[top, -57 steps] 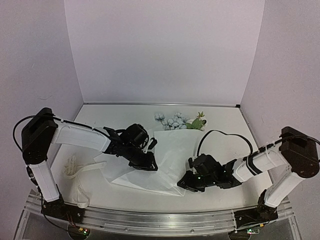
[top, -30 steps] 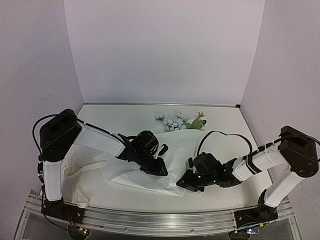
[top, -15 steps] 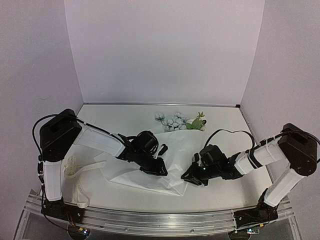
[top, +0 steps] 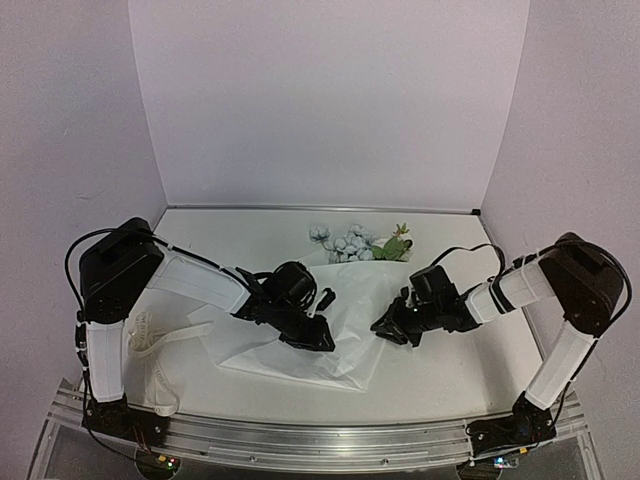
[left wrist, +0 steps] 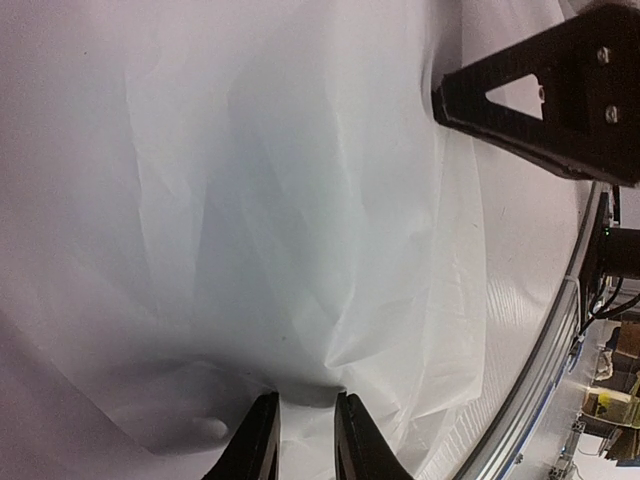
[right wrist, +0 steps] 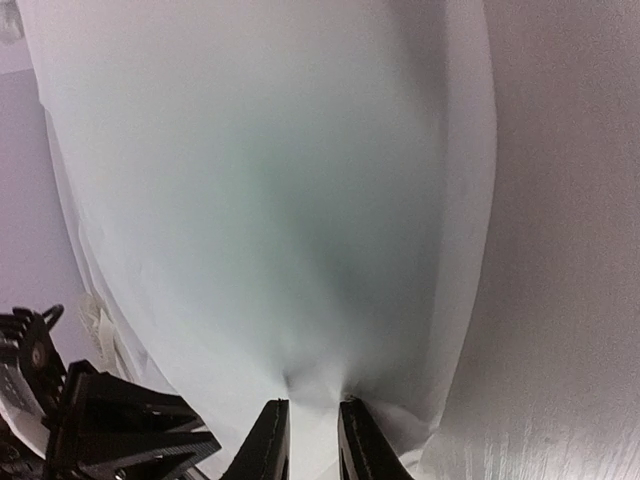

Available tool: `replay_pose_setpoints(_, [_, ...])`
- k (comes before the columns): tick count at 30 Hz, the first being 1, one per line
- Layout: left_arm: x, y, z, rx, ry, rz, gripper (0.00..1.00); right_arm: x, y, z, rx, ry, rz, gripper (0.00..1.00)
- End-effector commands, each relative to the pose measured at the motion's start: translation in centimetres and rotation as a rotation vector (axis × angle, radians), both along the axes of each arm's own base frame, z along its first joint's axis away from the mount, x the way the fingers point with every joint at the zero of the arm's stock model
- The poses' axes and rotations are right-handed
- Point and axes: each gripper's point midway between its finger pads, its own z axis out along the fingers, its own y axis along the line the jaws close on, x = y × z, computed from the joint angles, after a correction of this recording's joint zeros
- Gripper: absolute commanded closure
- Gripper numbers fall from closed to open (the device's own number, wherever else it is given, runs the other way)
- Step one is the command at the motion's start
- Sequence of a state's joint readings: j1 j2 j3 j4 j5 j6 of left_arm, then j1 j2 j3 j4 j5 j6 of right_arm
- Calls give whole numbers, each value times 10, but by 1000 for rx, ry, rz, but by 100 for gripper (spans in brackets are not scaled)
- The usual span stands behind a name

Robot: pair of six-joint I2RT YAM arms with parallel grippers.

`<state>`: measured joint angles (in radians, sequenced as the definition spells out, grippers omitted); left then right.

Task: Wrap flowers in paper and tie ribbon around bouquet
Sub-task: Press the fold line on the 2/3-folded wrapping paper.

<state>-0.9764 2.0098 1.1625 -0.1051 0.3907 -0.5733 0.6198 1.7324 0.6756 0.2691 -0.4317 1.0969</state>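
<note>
The paper (top: 348,292) lies crumpled on the table between both arms. My left gripper (top: 322,338) is shut on a fold near its front middle; in the left wrist view the paper (left wrist: 300,200) puckers between that gripper's (left wrist: 305,405) fingers. My right gripper (top: 384,328) is shut on the paper's right edge, and the sheet (right wrist: 300,180) bulges up from this gripper (right wrist: 310,405). The flowers (top: 346,242) poke out behind the paper's far edge, stems hidden. The ribbon (top: 148,338) lies loose at the left. No wrapped bouquet is in view.
The left arm's base column (top: 100,360) stands left of the ribbon. The metal rail (top: 300,445) runs along the near table edge. Purple walls close in the back and both sides. In the left wrist view, the right gripper's black body (left wrist: 560,100) is close, top right.
My right gripper has slid along the paper's right edge away from the near edge and slightly right, the sheet staying in place. The left gripper first slid right, then held still.
</note>
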Motion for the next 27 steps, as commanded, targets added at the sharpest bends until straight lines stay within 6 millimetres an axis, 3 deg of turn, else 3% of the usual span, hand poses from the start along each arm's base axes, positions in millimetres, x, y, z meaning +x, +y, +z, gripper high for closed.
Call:
replay_pose_setpoints(1, [-10,38,-43,179,51,18,79,27,-11,3,14,-5,-50,83])
replay_pose_setpoints(27, [-4,36,-36,168,64,15,79,175,-90,6,106,35,-321,83])
